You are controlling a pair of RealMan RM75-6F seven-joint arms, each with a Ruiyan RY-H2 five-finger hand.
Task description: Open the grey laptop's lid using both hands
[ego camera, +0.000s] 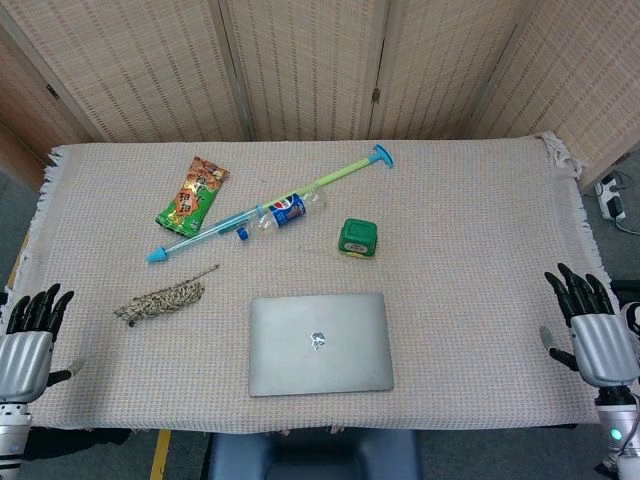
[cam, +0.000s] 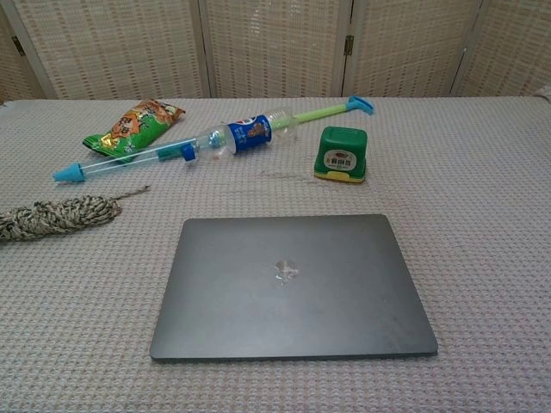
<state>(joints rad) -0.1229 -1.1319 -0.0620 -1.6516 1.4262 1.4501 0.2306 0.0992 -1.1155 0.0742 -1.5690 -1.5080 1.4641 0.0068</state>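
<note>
The grey laptop (ego camera: pixel 320 343) (cam: pixel 293 286) lies flat with its lid closed near the table's front edge, centred. My left hand (ego camera: pixel 28 335) hovers at the front left corner of the table, fingers apart and holding nothing, far left of the laptop. Over by the table's right edge my right hand (ego camera: pixel 592 325) is also spread and empty, well to the right of the laptop. Neither hand shows in the chest view.
Behind the laptop lie a green box (ego camera: pixel 358 238), a plastic bottle (ego camera: pixel 285 212), a long green-blue water squirter (ego camera: pixel 270 204) and a green snack bag (ego camera: pixel 193 192). A bundle of rope (ego camera: pixel 160 299) sits to the laptop's left. A beige cloth (ego camera: pixel 480 260) covers the table.
</note>
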